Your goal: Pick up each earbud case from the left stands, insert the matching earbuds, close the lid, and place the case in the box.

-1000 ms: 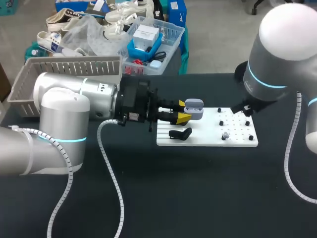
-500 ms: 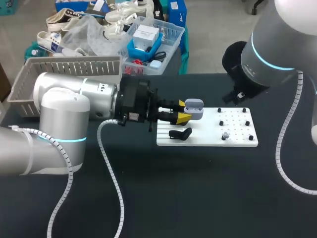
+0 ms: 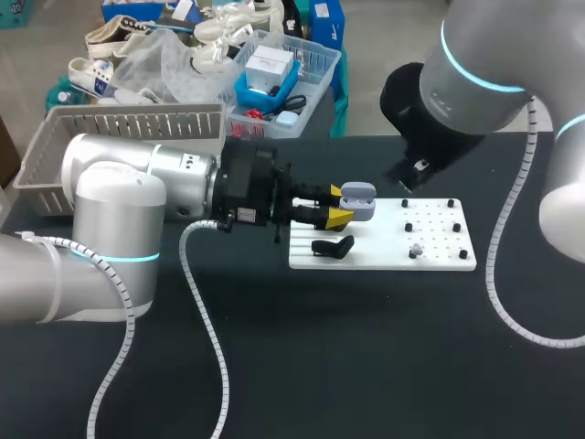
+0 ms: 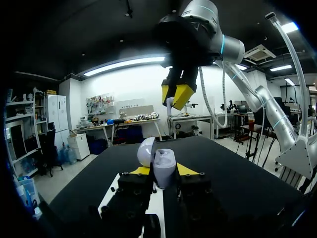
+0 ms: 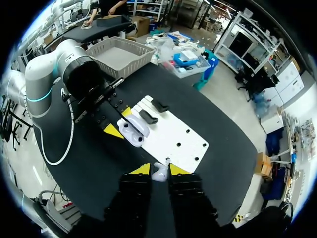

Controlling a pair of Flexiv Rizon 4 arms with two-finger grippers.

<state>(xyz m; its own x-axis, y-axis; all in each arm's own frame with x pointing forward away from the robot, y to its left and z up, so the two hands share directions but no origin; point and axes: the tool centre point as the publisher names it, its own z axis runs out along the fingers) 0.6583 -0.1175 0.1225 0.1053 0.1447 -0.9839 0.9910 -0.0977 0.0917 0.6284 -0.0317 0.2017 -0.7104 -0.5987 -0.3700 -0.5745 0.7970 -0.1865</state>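
**A:** The left pincer [image 3: 343, 205] is clamped on the case [image 4: 164, 167], one yellow tip against each side. It holds the case just above the left end of the board [image 3: 384, 259]. The lid [image 4: 145, 151] stands open.

**B:** And the right pincer [image 5: 159, 169]?

**A:** Its fingers are nearly together, with a white earbud [image 5: 159, 174] nipped between the tips. It hangs high over the board's back edge, near the case but apart from it.

**B:** What sits on the board itself?

**A:** Two small black bent pieces lie side by side at the board's left end, beside the held case. Black pegs [image 3: 455, 227] dot the board's right half. Among them lies a small pale piece [image 3: 416, 250], too small to name.

**B:** Where is the basket [image 3: 137, 122]?

**A:** It is on the counter [image 3: 366, 366], well off the board's left end and toward the back. The left arm reaches in between it and the board.
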